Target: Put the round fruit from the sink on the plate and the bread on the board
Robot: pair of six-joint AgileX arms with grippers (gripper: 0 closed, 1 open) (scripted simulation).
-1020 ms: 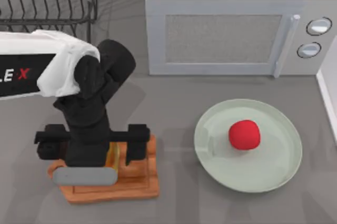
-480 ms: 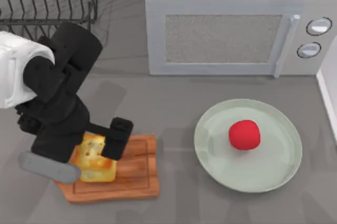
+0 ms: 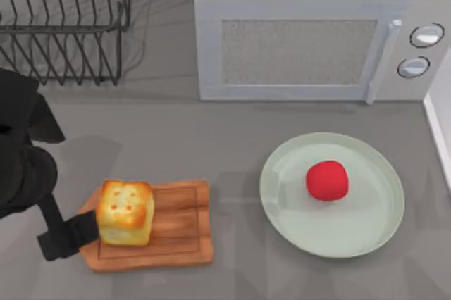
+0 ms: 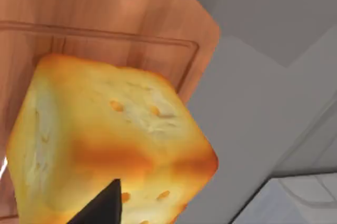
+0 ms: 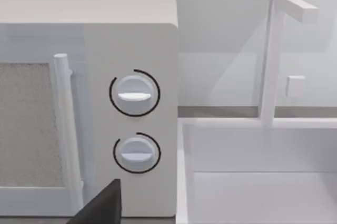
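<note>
Your left gripper (image 3: 67, 233) sits at the board's (image 3: 180, 233) left end beside the bread (image 3: 125, 212), jaws I cannot tell. Farther right, the fruit (image 3: 327, 179) rests on the plate (image 3: 366, 233). Both look placed; next, just park the arm.

Bread (image 3: 125, 213): golden-yellow toasted cube w/ browned edges, few dark dots on its top face, sitting upright on the board (image 3: 180, 233), toward the board's left end, near the handle. Board: brown wooden rectangle, inset groove, tapered handle end w/ a hole, lying flat on the table's front left. Fruit (image 3: 327, 179): small smooth bright red ball, resting on the plate (image 3: 296, 226), about at the centre. Plate: large, round, pale green, shallow raised rim, flat on the table right of the board, well apart from it.
</note>
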